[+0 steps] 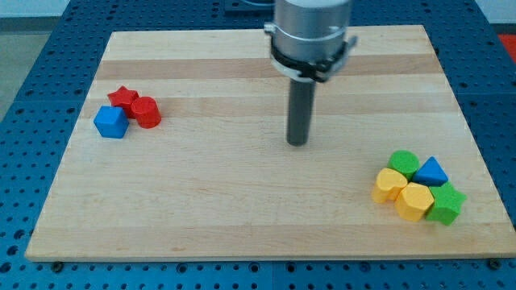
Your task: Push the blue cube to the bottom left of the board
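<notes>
The blue cube (111, 122) sits near the board's left edge, about mid-height. It touches a red star-shaped block (123, 97) and a red cylinder (147, 112) to its upper right. My tip (297, 142) rests on the board near the centre, far to the right of the blue cube, touching no block.
At the view's lower right is a cluster: a green cylinder (403, 162), a blue triangular block (431, 171), two yellow blocks (389, 185) (415, 202) and a green block (446, 204). The wooden board (201, 217) lies on a blue perforated table.
</notes>
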Robot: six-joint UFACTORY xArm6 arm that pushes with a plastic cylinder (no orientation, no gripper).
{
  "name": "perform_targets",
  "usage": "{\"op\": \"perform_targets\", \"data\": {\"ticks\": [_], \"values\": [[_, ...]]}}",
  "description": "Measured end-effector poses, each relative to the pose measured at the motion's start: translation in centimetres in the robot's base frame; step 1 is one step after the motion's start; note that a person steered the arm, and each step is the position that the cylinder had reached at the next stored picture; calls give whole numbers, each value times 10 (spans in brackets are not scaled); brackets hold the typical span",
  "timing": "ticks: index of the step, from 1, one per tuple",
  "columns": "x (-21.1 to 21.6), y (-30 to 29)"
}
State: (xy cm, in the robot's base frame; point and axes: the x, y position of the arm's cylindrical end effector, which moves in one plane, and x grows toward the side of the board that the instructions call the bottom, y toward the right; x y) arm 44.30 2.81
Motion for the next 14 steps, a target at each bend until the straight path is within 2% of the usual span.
{"op": "perform_targets", "data": {"ticks": [3, 4, 6, 11, 14], "values": [[-112, -135], [-127, -188], [-127, -283], [-49, -290], [-42, -276]]}}
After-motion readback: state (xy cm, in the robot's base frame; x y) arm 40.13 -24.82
